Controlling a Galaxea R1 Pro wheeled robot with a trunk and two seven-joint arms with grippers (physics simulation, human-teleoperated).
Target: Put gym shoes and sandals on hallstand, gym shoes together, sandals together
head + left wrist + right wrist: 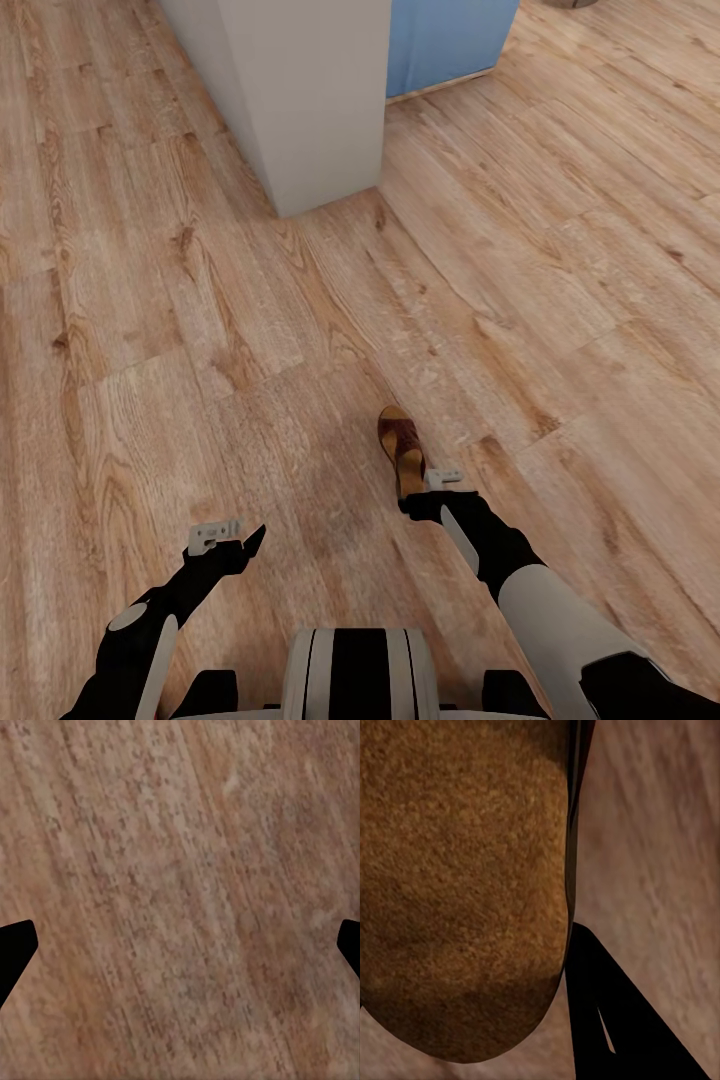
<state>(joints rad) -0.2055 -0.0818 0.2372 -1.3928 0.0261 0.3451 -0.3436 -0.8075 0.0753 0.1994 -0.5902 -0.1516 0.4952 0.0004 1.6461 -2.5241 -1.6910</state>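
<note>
Wood-grain planking, the corridor floor, spreads light brown across nearly everything, its boards running on a slant away from the robot. At the far side a pale grey-white block stands on the planks with one corner pointing toward us, and just behind it, to the right, sits a blue panel. Nearer, at the bottom edge, the robot's striped white and black trunk shows between its two arms.

Its right arm, black at the wrist and white further back, reaches forward to a single brown sandal. That sandal lies on the floor a little right of centre, dark straps across the toe end, tan footbed toward the robot. The right gripper sits at its heel end; from the right wrist view the tan footbed looms very close with one black finger just beside its dark edge. Whether the jaws are clamped on the sandal or merely alongside it, I cannot tell.

On the other side, the left gripper hangs low over bare planks, well apart from the sandal. In the left wrist view its two black fingertips stand far apart, jaws spread wide with nothing but floor between them.
</note>
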